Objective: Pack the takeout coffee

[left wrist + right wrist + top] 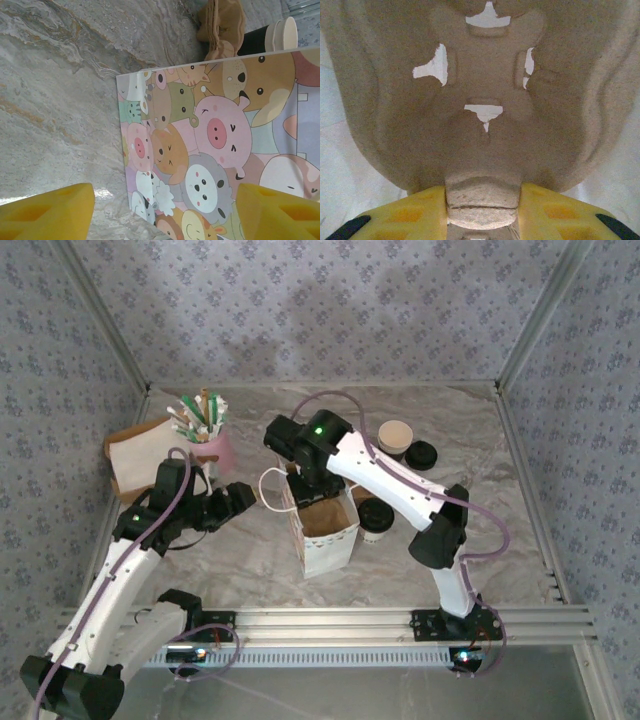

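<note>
The gripper (165, 216) has its yellow fingers (47, 212) spread wide. Ahead, between them, a cartoon-animal bag (210, 145) stands on the marbled bench (60, 90). Beyond the bag are a brown pulp carrier (220, 25) and a dark-banded coffee cup (265, 37).

The table (500, 530) has a grey marbled top. A white bag (327, 537) stands upright near its middle, one side printed with cartoon animals. Just right of the bag stands the takeout coffee (376, 519), its black lid on. Behind and right of the bag sit a beige-topped cup (395, 436), possibly lidless, and a loose black lid (421, 454) just beside it. Behind and left of the bag stands a pink cup (216, 448) of sticks, next to a flat brown sheet (135, 455).
</note>
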Robot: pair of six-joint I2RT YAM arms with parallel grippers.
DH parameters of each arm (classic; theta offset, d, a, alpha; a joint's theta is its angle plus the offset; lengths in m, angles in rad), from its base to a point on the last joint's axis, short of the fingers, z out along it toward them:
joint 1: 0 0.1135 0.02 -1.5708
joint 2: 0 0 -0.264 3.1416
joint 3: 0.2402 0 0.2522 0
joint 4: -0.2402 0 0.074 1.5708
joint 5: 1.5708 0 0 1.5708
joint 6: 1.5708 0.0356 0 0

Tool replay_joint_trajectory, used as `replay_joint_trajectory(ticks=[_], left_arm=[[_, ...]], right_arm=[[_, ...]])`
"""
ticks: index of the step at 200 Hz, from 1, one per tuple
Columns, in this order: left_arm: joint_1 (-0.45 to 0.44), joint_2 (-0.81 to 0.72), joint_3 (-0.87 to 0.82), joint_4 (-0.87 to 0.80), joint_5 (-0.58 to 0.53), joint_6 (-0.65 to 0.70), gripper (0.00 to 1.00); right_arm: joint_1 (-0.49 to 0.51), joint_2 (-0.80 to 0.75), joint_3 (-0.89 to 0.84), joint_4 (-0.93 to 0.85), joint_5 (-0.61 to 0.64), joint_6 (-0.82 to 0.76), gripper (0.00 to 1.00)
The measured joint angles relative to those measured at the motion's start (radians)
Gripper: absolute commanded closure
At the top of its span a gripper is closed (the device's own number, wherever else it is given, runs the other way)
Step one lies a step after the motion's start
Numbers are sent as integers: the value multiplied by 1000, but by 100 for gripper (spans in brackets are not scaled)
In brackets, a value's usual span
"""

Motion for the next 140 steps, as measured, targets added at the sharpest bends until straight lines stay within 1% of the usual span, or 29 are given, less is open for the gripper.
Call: replay_joint_trajectory(ticks=[91, 140], left_arm=[[0, 3, 3, 8, -3, 0, 24], [0, 15, 21, 30, 0, 0, 24]], right_arm=[[2, -3, -118, 91, -21, -12, 61], [4, -43, -176, 126, -25, -15, 61]])
